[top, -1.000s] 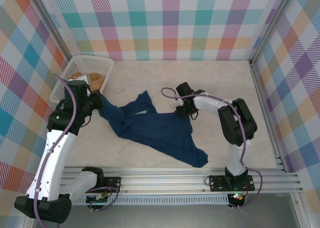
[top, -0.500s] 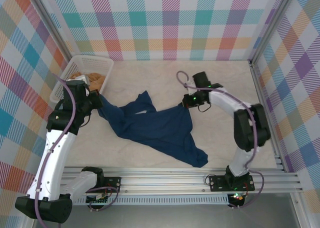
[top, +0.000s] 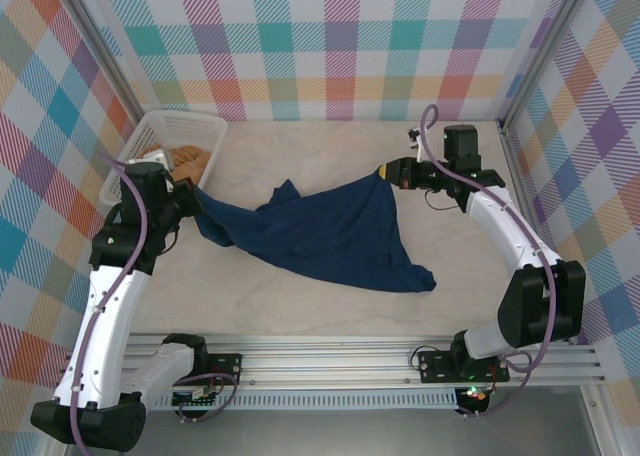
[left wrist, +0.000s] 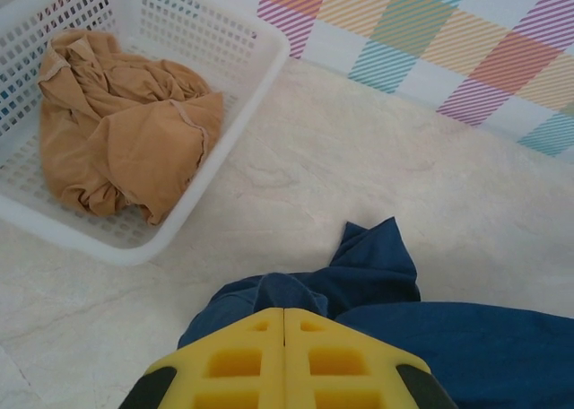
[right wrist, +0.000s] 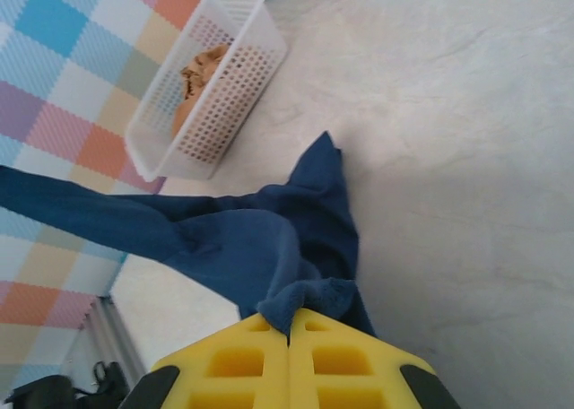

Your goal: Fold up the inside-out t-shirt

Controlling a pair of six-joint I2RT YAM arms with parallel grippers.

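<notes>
The inside-out t-shirt (top: 330,236), dark navy, hangs stretched between both grippers above the middle of the table, its lower part trailing down to the right. My left gripper (top: 196,202) is shut on the shirt's left end (left wrist: 287,292), beside the basket. My right gripper (top: 388,173) is shut on a bunched fold of the shirt (right wrist: 305,297) at the back right, held up off the table. A loose flap of the navy cloth (left wrist: 377,256) lies on the table ahead of the left fingers.
A white plastic basket (top: 205,126) at the back left holds a crumpled tan-orange garment (left wrist: 126,140). Checked walls close the back and sides. A metal rail (top: 350,351) runs along the near edge.
My right gripper shut on the shirt's right part and carried it up and to the back right, stretching the cloth out. The left gripper kept its hold and barely moved.
</notes>
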